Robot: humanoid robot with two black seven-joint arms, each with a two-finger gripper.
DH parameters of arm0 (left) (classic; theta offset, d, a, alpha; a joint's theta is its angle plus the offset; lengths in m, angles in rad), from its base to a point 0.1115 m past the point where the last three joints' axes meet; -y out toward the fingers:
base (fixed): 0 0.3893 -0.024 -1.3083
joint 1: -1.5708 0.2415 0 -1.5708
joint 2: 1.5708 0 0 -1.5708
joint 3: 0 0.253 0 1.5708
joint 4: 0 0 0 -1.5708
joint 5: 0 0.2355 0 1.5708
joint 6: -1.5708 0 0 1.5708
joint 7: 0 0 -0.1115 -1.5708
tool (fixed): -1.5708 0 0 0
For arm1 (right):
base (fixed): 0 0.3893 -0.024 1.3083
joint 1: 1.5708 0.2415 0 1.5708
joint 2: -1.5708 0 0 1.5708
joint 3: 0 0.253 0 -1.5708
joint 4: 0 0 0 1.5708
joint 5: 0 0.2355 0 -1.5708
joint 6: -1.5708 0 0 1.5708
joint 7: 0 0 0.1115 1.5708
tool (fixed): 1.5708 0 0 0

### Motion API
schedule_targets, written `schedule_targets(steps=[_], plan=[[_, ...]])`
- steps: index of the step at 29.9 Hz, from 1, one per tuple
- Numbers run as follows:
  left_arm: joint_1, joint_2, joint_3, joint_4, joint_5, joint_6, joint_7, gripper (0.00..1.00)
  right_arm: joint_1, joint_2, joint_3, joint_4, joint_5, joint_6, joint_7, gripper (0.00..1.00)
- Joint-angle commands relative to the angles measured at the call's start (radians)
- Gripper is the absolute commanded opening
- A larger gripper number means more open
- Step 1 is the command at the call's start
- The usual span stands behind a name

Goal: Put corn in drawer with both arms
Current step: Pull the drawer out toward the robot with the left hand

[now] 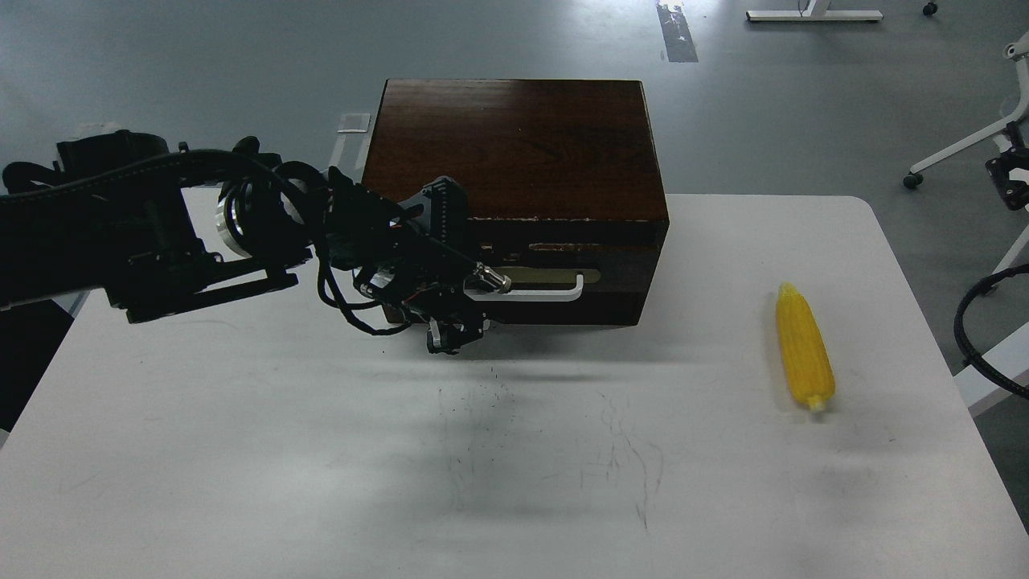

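The yellow corn [805, 346] lies on the white table [514, 450] at the right, its length running towards me. The dark brown wooden box [514, 145] stands at the table's far middle. Its drawer [619, 277] faces me, and its front with the brass plate sits about flush with the box. My left gripper [470, 310] comes in from the left and is closed on the left end of the white bar handle [543, 289]. A dark end part of my right arm [1010, 170] shows at the right edge, far from the corn; its fingers cannot be told apart.
A black cable loop [969, 354] of the right arm hangs by the table's right edge. Pencil-like scuff marks [563, 450] cover the table's middle. White chair or stand legs [965, 153] are on the grey floor behind, at the right.
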Motion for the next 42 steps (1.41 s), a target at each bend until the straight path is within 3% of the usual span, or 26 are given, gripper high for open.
schedule_targets(steps=[1,16,23,42], plan=[[-0.001,0.003,0.000,-0.010,0.000,0.000,0.000,0.39,0.002,-0.004,0.000,-0.015,0.000,0.000,0.000,1.00],[-0.001,0.020,0.000,-0.067,0.000,-0.006,0.000,0.39,0.002,-0.016,0.022,-0.065,0.003,0.000,0.002,1.00],[-0.003,0.042,-0.003,-0.107,0.000,-0.064,0.000,0.39,0.002,-0.016,0.022,-0.065,0.003,0.000,0.002,1.00],[-0.004,0.071,-0.005,-0.187,0.000,-0.097,0.000,0.39,0.002,-0.016,0.020,-0.067,0.003,0.000,0.000,1.00]])
